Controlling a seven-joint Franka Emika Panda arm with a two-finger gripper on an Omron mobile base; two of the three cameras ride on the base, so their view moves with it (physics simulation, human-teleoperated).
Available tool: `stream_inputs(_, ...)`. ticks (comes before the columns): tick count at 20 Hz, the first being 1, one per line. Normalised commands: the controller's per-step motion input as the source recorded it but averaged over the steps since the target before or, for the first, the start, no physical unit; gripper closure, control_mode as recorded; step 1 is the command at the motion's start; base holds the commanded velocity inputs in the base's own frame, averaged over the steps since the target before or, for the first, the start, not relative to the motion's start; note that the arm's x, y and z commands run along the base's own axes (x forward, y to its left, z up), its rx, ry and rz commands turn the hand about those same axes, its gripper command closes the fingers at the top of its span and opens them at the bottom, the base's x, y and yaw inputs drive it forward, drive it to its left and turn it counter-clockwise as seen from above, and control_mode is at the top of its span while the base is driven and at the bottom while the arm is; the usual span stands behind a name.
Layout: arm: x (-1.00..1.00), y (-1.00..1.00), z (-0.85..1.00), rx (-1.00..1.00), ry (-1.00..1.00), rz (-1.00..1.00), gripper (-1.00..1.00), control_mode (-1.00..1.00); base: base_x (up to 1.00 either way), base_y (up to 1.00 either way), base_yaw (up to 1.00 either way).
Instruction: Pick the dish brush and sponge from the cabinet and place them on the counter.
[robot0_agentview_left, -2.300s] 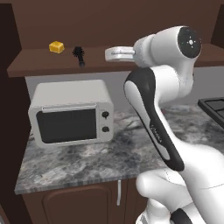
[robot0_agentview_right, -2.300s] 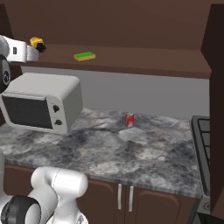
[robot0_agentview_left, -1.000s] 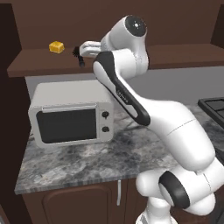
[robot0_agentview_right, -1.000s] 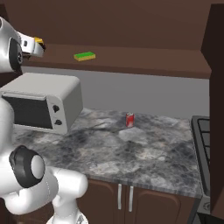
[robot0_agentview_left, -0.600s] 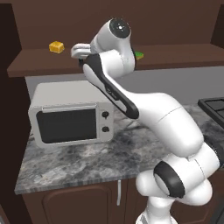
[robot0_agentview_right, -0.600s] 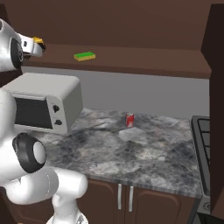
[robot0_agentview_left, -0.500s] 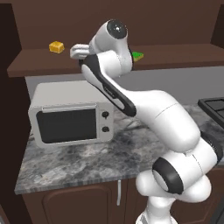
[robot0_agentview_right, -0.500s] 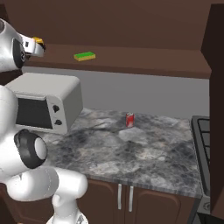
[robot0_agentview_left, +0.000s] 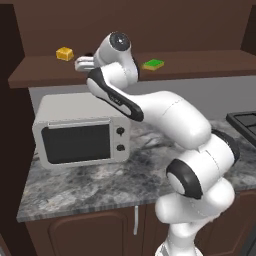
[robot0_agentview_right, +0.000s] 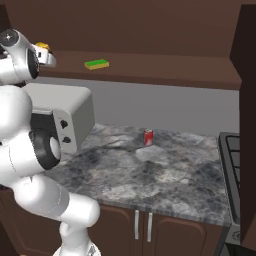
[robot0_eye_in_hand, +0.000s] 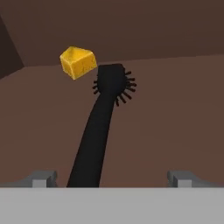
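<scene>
From my station I read the cabinet (robot0_agentview_left: 125, 67) shelf as matt dark brown wood, smooth-faced. The dish brush (robot0_eye_in_hand: 98, 131) is uniform matt black, plastic in look, with stiff short bristles. The sponge (robot0_agentview_right: 97, 64) shows a flat, dull green top. The counter (robot0_agentview_right: 150, 175) has a polished grey stone pattern. The microwave (robot0_agentview_left: 80, 132) casing is smooth off-white.
</scene>
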Motion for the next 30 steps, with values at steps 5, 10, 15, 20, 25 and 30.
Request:
stream_inputs(5, 0.65, 0.25, -0.28, -0.02, 0.04, 0.00, -1.00, -1.00, 0.00, 0.00, 0.00)
stream_inputs(10, 0.48, 0.28, -0.27, -0.04, 0.04, 0.00, 1.00, -1.00, 0.00, 0.00, 0.00)
stream_inputs(15, 0.09, 0.13, -0.12, -0.04, 0.01, 0.00, 1.00, -1.00, 0.00, 0.00, 0.00)
stream_inputs(20, 0.00, 0.00, 0.00, 0.00, 0.00, 0.00, 1.00, -1.00, 0.00, 0.00, 0.00)
stream_inputs(25, -0.56, -0.13, 0.00, 0.01, -0.03, -0.01, 1.00, -1.00, 0.00, 0.00, 0.00)
stream_inputs(30, -0.99, -0.28, 0.00, 0.04, -0.10, -0.03, 1.00, -1.00, 0.00, 0.00, 0.00)
